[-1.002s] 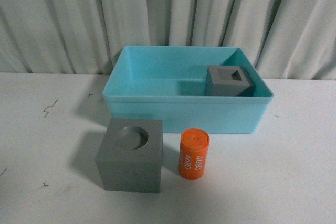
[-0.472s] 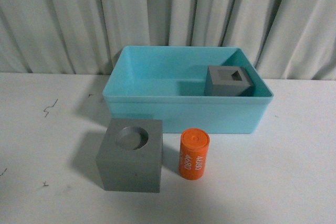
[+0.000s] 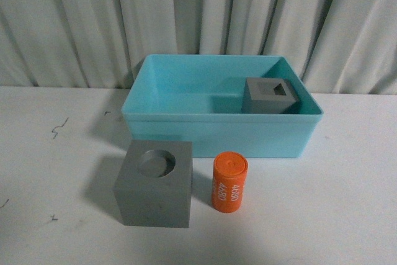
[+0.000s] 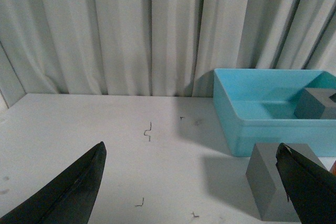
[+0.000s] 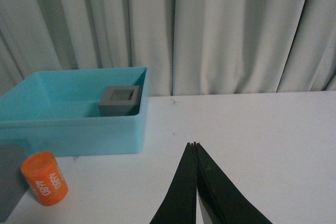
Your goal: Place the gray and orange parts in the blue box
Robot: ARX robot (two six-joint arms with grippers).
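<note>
The blue box [image 3: 223, 116] sits at the back of the white table, and the gray cube with a square recess [image 3: 271, 96] rests inside its right end. In front of the box stand the gray cube with a round recess [image 3: 154, 190] and, to its right, the upright orange cylinder [image 3: 229, 183]. Neither arm shows in the front view. My left gripper [image 4: 191, 148] is open over bare table, with the round-recess cube [image 4: 270, 182] by one finger and the box [image 4: 247, 124] beyond it. My right gripper [image 5: 195, 144] is shut on nothing, to the right of the cylinder [image 5: 45, 178] and the box [image 5: 79, 135].
A pleated pale curtain [image 3: 198, 10] hangs close behind the box. The white table [image 3: 347, 215] carries small dark scuff marks [image 3: 59, 127] on its left side.
</note>
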